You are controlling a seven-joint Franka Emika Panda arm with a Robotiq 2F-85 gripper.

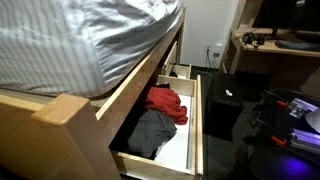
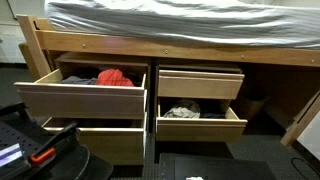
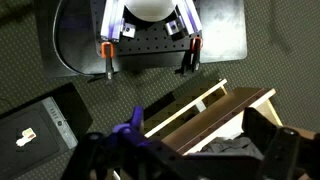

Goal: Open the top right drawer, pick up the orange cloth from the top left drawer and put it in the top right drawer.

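In both exterior views the top left drawer (image 1: 197, 120) (image 2: 80, 100) stands pulled far out. The orange cloth (image 1: 166, 102) (image 2: 115, 78) lies bundled in it, next to a dark grey garment (image 1: 150, 133). The top right drawer (image 2: 200, 84) (image 1: 181, 71) is out only a little, and its inside is hidden. In the wrist view my gripper (image 3: 200, 150) hangs open above a corner of the top left drawer (image 3: 205, 115), with the grey garment (image 3: 228, 146) below the wide-apart jaws. Nothing is held. The orange cloth does not show in that view.
The bottom right drawer (image 2: 200, 124) is open with a pale cloth (image 2: 183, 112) inside. A mattress (image 2: 180, 20) overhangs the drawers. A black box (image 1: 226, 100) (image 3: 40, 125) sits on the floor beside the open drawer. The robot's base plate (image 3: 150, 45) with orange clamps lies nearby.
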